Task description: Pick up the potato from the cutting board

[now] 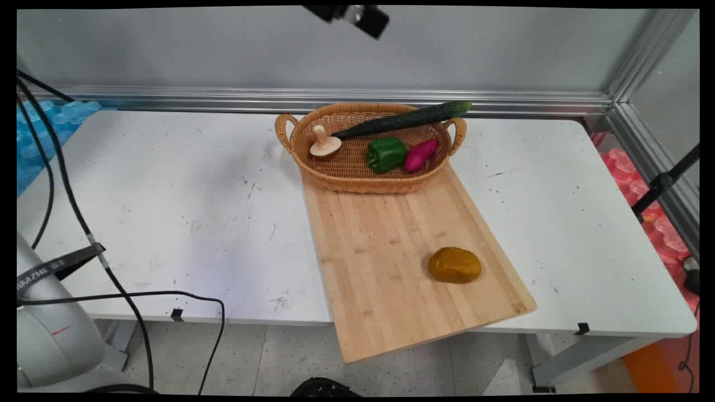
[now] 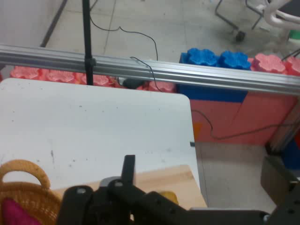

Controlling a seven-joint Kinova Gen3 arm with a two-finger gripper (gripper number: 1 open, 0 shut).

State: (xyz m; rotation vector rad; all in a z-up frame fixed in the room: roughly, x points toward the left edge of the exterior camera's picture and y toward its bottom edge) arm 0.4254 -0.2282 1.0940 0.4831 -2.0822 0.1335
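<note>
Little of the gripper (image 1: 357, 17) reaches me: in the main view it is cut off by the top edge, above centre, and in the hand view only dark linkage and one narrow upright finger (image 2: 128, 169) show at the bottom, so I cannot tell whether the fingers are apart or together. It holds nothing I can see and hangs well above the wicker basket (image 1: 346, 176). From the hand view the basket is cropped to one handle at the lower left. In the main view the basket sits upper centre, on the far end of the wooden cutting board (image 1: 391, 245). Inside lie a mushroom (image 1: 324, 142), a green bell pepper (image 1: 385, 153) and a magenta vegetable (image 1: 420, 154); a cucumber (image 1: 405, 119) leans across its rim. A brownish-yellow potato (image 1: 454, 264) lies alone on the board, lower right of centre.
</note>
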